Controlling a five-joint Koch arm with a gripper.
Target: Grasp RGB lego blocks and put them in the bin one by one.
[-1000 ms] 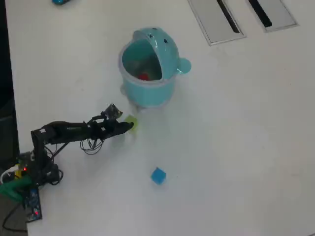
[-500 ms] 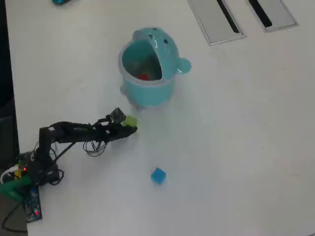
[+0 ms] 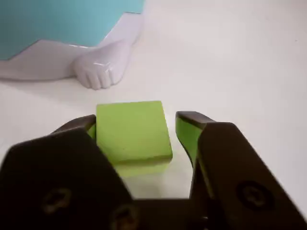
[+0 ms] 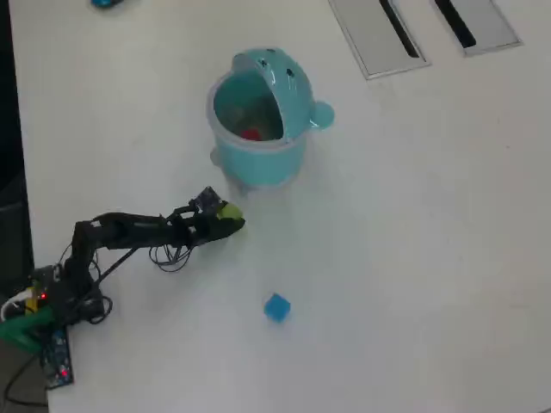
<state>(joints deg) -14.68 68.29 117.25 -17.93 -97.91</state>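
Gripper (image 3: 135, 125) sits open around the green block (image 3: 132, 132), left jaw touching, right jaw apart, so closing unevenly could nudge it sideways away from the bin (image 3: 57, 28).

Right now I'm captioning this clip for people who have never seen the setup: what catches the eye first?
In the wrist view, the yellow-green block fills the centre, lying on the white table between the open black jaws of the end effector. In the overhead view, the teal bin stands just beyond the arm with something red inside. A blue block sits alone nearer the bottom edge.
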